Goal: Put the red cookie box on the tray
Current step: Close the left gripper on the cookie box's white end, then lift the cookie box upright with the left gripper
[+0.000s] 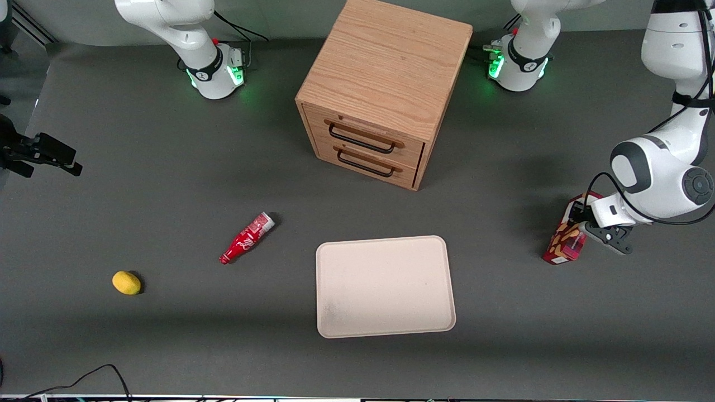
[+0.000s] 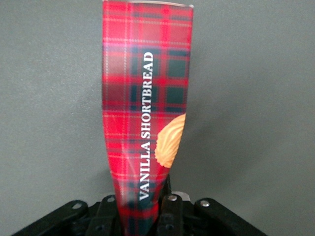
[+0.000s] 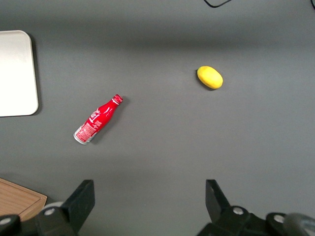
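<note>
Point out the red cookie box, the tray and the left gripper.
red cookie box (image 2: 145,123): left wrist view, plaid side panel.
tray (image 1: 385,286): front view, bare cream floor.
left gripper (image 2: 142,214): left wrist view, between fingertips clamped on the box.

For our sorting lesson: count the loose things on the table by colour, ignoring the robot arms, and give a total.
Red: 2, the cookie box clamped in the gripper toward the working arm's end, and the bottle
Yellow: 1, the lemon
Cream: 1, the tray
Wood brown: 1, the drawer cabinet
Total: 5
</note>
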